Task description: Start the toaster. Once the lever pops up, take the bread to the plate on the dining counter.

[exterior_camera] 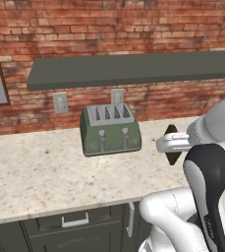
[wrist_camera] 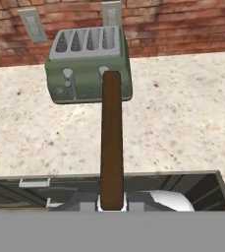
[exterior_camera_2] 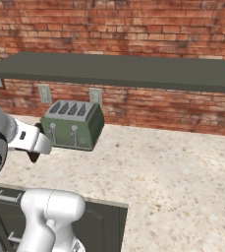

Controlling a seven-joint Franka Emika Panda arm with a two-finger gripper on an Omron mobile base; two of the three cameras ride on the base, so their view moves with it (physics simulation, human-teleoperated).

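The sage-green toaster (exterior_camera: 110, 129) (exterior_camera_2: 73, 125) (wrist_camera: 87, 64) stands on the stone counter against the brick wall, its slots looking empty. Its two silver levers (exterior_camera: 101, 134) sit high on the front. My gripper (exterior_camera: 173, 143) (exterior_camera_2: 34, 145) (wrist_camera: 111, 201) hovers in front of the toaster and to its right, above the counter. It is shut on the bread (exterior_camera: 171, 131) (exterior_camera_2: 35, 156) (wrist_camera: 112, 142), a dark brown slice that appears edge-on in the hand view. The plate and the dining counter are out of view.
A dark shelf (exterior_camera: 128, 69) (exterior_camera_2: 114, 69) hangs above the toaster. Two wall outlets (exterior_camera: 60, 102) (exterior_camera: 117, 95) sit behind it. The counter top (exterior_camera: 40, 172) (exterior_camera_2: 173, 167) ends at a front edge with dark drawers (exterior_camera: 74, 221) below.
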